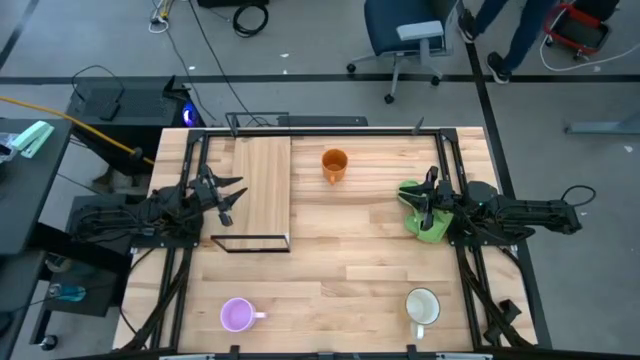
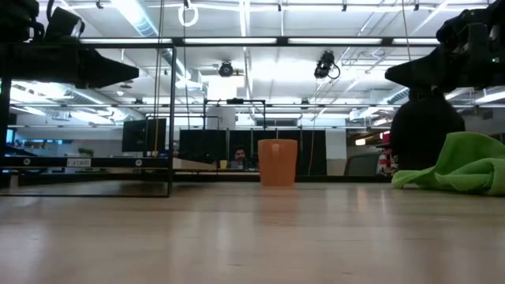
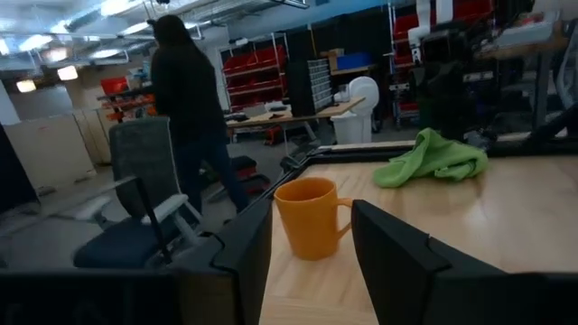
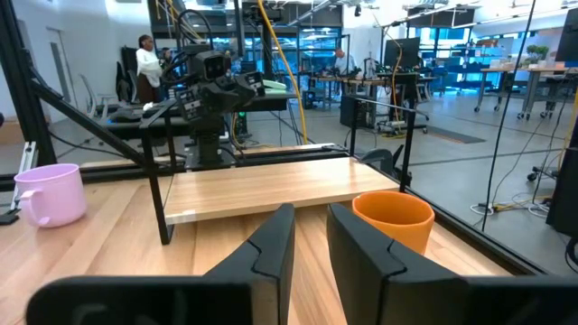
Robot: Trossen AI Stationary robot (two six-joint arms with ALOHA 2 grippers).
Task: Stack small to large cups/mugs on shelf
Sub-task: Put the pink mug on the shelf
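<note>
Mug (image 1: 334,164) right of shelf (image 1: 262,190); apart

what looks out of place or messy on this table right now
Mainly the green cloth: it lies crumpled on the right side of the table, right under the right gripper. Nothing looks spilled or broken. The orange mug, purple mug and white mug stand upright, scattered off the shelf.

No legible text
No word, label, brand or number can be read on anything in these views.
</note>
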